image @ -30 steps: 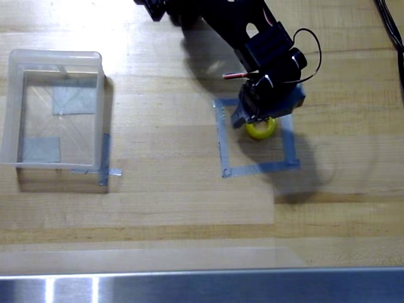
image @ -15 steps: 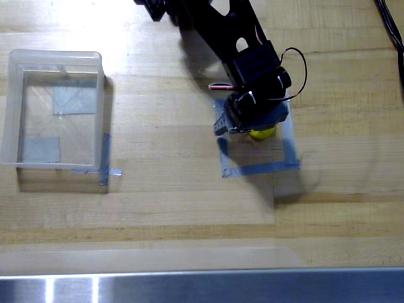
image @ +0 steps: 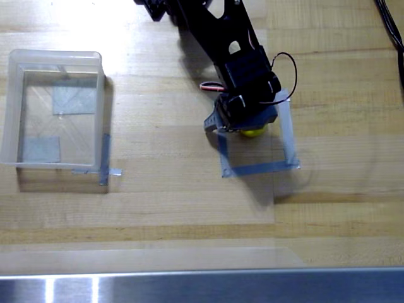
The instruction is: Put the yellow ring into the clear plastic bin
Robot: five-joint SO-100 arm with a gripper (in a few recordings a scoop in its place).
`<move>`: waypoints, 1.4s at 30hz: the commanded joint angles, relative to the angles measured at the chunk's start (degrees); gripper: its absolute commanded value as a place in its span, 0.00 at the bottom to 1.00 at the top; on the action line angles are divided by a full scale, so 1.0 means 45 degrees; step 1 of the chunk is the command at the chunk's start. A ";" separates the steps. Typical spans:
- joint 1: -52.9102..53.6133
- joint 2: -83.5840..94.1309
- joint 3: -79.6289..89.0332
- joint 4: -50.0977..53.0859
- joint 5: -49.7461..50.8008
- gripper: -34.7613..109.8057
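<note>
— While poised over the grey tape square [image: 257, 146], roughly mid-counter [image: 189, 208] and a little toward its right edge, what grips what?
— Hard to say. Tool [image: 243, 126] seen from straight above, wrist and motor housing covering all but one finger, which sticks out at the left. Spread or pressed together: about half spread. Only a sliver of the yellow ring [image: 253, 132] peeking out beneath, at the housing's lower edge.
— Ring lifted or lying flat?
— Cannot tell either. Sits inside the taped outline, near its upper side, directly under the tool. Probably taped there as a fixed start spot, hence the arm reaching to exactly that place.
— And the clear plastic bin [image: 101, 113]?
— Far off toward the counter's left edge, well apart from the ring, upright, open side up. Nothing inside but grey tape patches showing through the floor. Tape strips at its lower right corner, likely marking where to park it.
— So, stage of the job?
— Judging by layout: pick-up stage, nothing delivered yet. Next likely calls for a firm pinch, a lift over the bin's wall, then a long sweep left.
— Risk?
— Small rounded ring, easy to squirt out of a loose pinch.
</note>
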 commanded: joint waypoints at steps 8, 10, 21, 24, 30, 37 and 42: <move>-0.0293 -0.0078 0.0020 -0.0352 0.0137 0.45; -0.0273 -0.0098 0.0020 -0.0352 0.0137 0.45; -0.0137 0.0078 0.0645 -0.0195 0.0156 0.31; -0.0137 0.0098 0.0664 -0.0176 0.0137 0.23; -0.0215 0.0117 0.0586 -0.0156 0.0137 0.26; -0.0078 0.1855 0.0703 0.0352 0.0039 0.26; 0.1738 0.4707 0.0527 0.2598 -0.0059 0.26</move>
